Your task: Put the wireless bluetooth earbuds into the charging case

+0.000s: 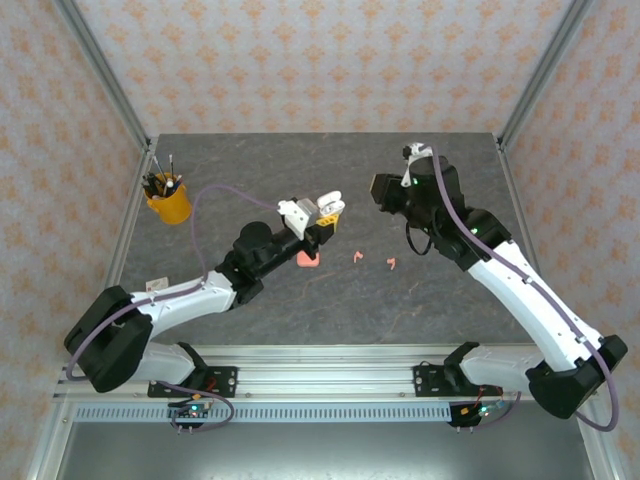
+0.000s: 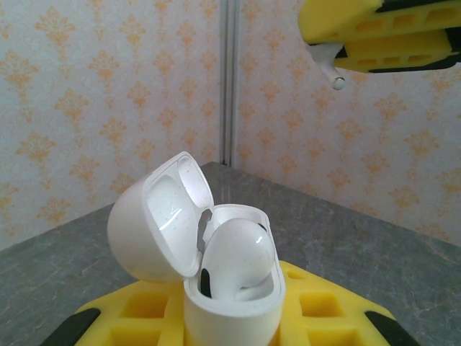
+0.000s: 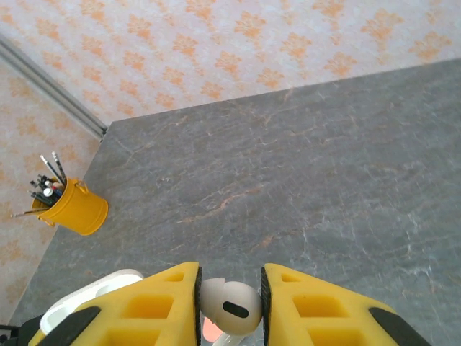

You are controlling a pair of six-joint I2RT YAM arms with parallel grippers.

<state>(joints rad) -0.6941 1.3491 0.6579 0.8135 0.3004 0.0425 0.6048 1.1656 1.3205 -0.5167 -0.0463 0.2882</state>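
Observation:
My left gripper (image 1: pixel 298 220) is shut on an open white charging case (image 2: pixel 234 317), held upright above the table with its lid (image 2: pixel 155 216) tipped back to the left. One white earbud (image 2: pixel 238 256) sits in the case. My right gripper (image 3: pixel 230 306) is shut on a second white earbud (image 3: pixel 232 308) and hovers up and to the right of the case; that earbud's stem (image 2: pixel 334 76) pokes out below the yellow fingers (image 2: pixel 374 32). Two coral-pink earbuds (image 1: pixel 355 257) (image 1: pixel 391 264) lie on the table, to the right of a pink case (image 1: pixel 308 260).
A yellow pen cup (image 1: pixel 168 200) with pens stands at the far left of the grey table (image 1: pixel 400 300). Patterned walls with metal posts enclose the table on three sides.

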